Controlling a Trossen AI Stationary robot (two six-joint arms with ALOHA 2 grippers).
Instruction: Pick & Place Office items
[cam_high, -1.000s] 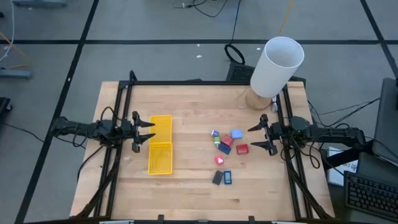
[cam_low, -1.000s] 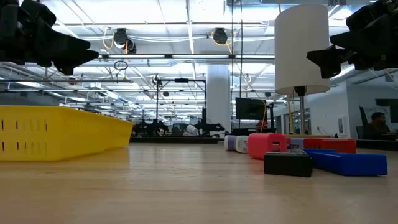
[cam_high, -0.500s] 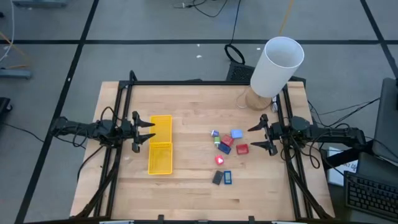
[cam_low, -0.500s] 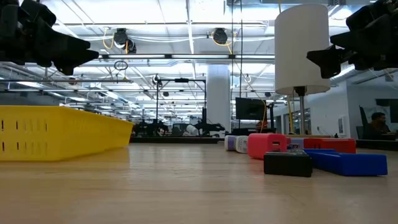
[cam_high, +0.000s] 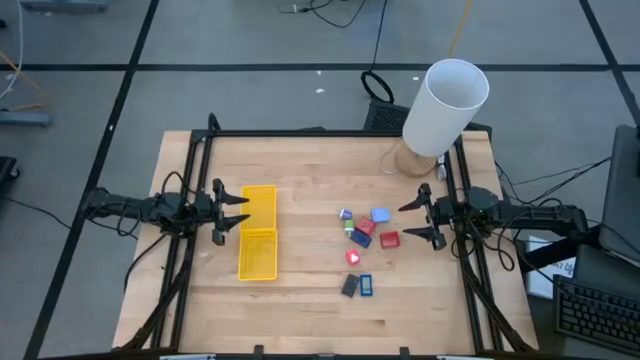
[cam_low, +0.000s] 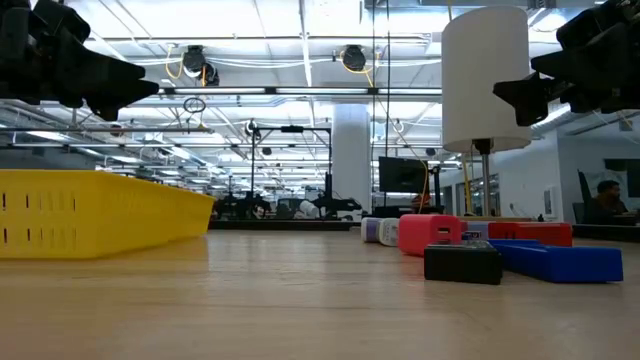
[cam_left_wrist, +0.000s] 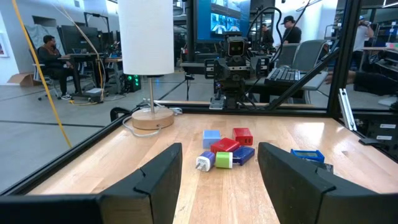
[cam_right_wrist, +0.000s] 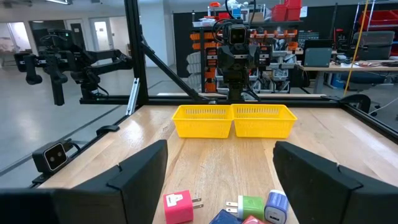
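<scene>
— So where do things stand on the table (cam_high: 300, 170)?

— Nothing has been picked up yet, by my reading. The office items (cam_high: 362, 235) lie loose in a cluster toward three o'clock of the table's middle: a red chunk (cam_high: 389, 239), a blue chunk (cam_high: 380, 214), a green one, a pale lilac one, with a dark grey rectangle (cam_high: 349, 285) and a blue rectangle (cam_high: 366, 285) at about five o'clock of the group.

— And the grippers?

— The right gripper (cam_high: 422, 219) hangs at three o'clock just beside the cluster, fingers spread wide, holding nothing; it looks placed there to reach the pieces quickly. The left gripper (cam_high: 231, 212) sits at nine o'clock, partly open and empty, right by the yellow tray (cam_high: 258, 232).

— Why the tray there?

— Probably as the drop point: both compartments look empty. The white cylinder (cam_high: 445, 106) at one o'clock stands clear of the route.
</scene>
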